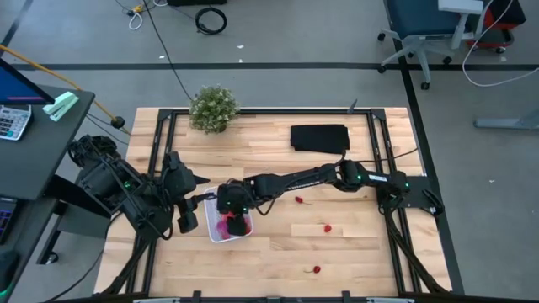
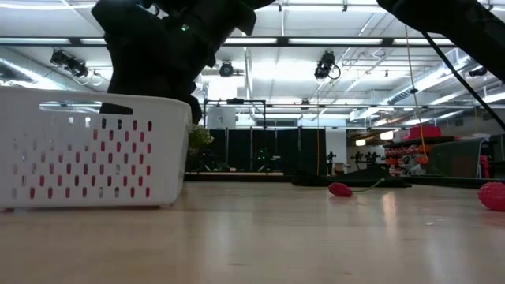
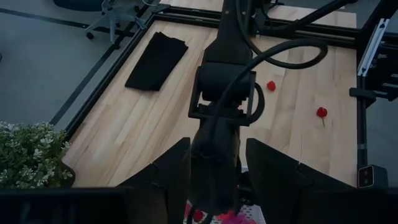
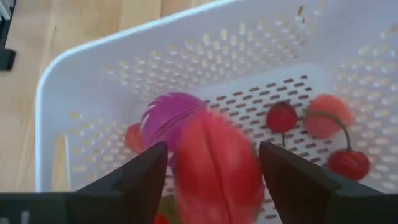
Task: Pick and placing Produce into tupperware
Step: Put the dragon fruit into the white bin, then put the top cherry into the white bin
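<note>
The white tupperware stands left of the table's middle and shows in the low view. In it lie a purple ball, small red pieces and cherries. My right gripper hangs over it, pointing down and open. A larger red oblong shows blurred between its fingers. My left gripper is open and empty high above the table. Three red pieces lie loose on the table. My right gripper's open fingers stand on either side of the red oblong's long sides, coming from above over the tupperware. I cannot tell whether they touch it. The oblong is blurred while the fingers are sharp.
A bushy green plant stands at the far left and a flat black cloth lies at the far middle. The right arm reaches across the table's middle. Two of the loose red pieces also show in the low view.
</note>
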Available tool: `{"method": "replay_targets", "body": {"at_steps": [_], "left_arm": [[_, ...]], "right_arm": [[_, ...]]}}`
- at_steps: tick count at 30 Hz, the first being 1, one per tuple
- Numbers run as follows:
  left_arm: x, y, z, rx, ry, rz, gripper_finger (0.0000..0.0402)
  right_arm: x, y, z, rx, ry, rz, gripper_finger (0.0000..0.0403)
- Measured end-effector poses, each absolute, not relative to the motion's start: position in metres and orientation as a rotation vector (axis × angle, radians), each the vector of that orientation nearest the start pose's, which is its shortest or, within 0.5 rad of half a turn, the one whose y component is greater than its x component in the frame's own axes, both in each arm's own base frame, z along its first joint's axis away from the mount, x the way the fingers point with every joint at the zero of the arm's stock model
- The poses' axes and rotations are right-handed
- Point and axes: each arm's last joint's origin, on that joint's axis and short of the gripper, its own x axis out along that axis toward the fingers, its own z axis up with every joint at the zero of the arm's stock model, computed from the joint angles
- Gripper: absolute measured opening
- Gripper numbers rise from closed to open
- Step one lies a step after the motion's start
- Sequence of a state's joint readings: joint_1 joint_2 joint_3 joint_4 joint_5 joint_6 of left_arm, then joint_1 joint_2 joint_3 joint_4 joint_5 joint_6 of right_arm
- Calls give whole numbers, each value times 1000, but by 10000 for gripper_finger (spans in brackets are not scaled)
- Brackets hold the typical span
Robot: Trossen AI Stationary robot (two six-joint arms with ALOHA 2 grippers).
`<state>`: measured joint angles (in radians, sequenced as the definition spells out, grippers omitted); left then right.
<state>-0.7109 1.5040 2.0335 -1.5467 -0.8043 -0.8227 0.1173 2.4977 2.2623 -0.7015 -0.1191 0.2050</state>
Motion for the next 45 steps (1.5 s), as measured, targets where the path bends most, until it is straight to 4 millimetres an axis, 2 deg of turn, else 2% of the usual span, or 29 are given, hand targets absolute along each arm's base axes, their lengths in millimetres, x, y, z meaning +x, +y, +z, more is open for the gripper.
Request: {"method": "replay_targets", "body": {"at_steps": [5,8,10,13,17,22,26,30,35,38,42,45], "left_arm": [[188,-134,468,-86,630,366,162],[188,-134,468,-85,631,366,162],[188,-134,468,-84,632,366,162],[187,-134,467,-79,636,368,162],[187,-133,467,-78,639,370,162],[187,-134,467,-86,639,373,162],[188,-134,467,-127,624,379,162],[191,-137,470,-169,591,367,162],[194,-139,472,-210,563,360,162],[203,-140,467,-197,577,386,162],[223,-146,454,-152,613,428,162],[249,-151,435,-49,673,464,162]], "right_arm": [[543,69,191,189,867,131,267],[543,65,202,220,832,118,265],[538,61,222,253,810,105,262],[523,56,265,295,778,120,256],[482,57,321,328,837,165,248],[413,71,381,325,963,141,237],[362,94,414,281,979,20,230],[315,114,444,254,912,-79,224],[266,132,465,214,804,-236,217],[241,140,472,171,734,-323,213],[225,157,472,150,649,-368,207],[218,170,466,131,655,-344,204]]}}
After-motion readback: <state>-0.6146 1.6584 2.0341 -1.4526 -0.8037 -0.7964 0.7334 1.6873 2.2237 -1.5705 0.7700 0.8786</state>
